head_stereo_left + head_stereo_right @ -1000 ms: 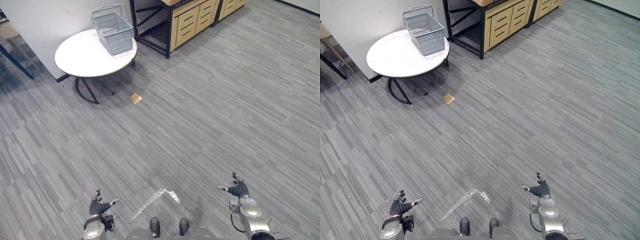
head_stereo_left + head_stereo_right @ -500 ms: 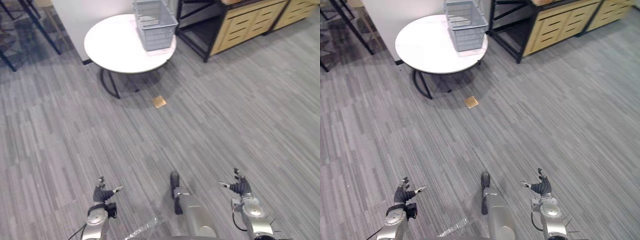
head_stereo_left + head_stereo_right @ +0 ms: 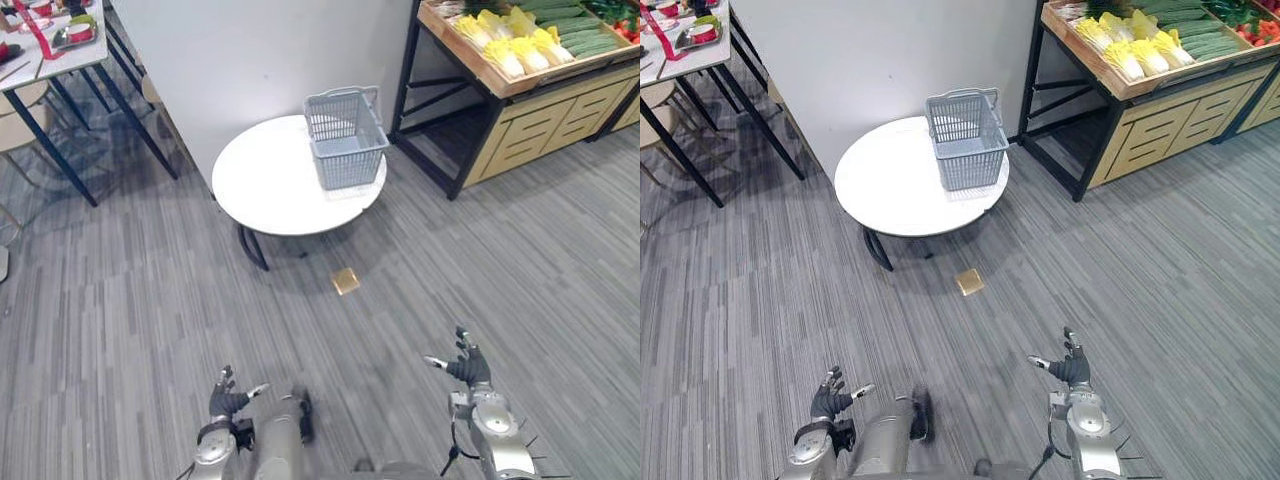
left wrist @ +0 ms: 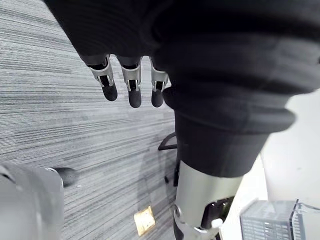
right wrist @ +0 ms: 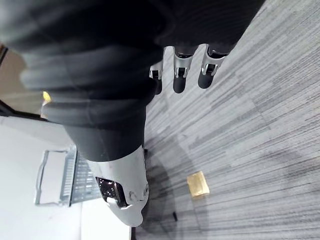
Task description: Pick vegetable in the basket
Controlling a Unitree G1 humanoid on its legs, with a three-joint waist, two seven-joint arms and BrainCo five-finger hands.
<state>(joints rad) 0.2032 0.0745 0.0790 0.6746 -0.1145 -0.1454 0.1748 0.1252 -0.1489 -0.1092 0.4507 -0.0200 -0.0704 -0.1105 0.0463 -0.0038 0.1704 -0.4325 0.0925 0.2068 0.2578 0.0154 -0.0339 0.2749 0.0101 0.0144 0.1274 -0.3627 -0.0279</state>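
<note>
A grey plastic basket (image 3: pixel 345 137) stands on the far right part of a round white table (image 3: pixel 270 190) ahead of me; it looks empty. Yellow and green vegetables (image 3: pixel 520 40) lie in a wooden produce stand (image 3: pixel 520 110) at the upper right. My left hand (image 3: pixel 226 402) hangs low at the lower left, fingers relaxed and holding nothing. My right hand (image 3: pixel 465 368) is low at the lower right, open and empty too. In the wrist views the left hand's fingers (image 4: pixel 131 87) and the right hand's fingers (image 5: pixel 181 75) hang straight over the grey floor.
A small tan square (image 3: pixel 346 281) lies on the floor in front of the round table. A white wall stands behind the table. A blue-legged table (image 3: pixel 50 60) with dishes is at the upper left. Wooden drawers (image 3: pixel 560 115) sit under the produce stand.
The whole view has tilted up and forward: the table and basket now sit lower in the picture, and the produce stand and the left table have come into view. Both hands stay low and open.
</note>
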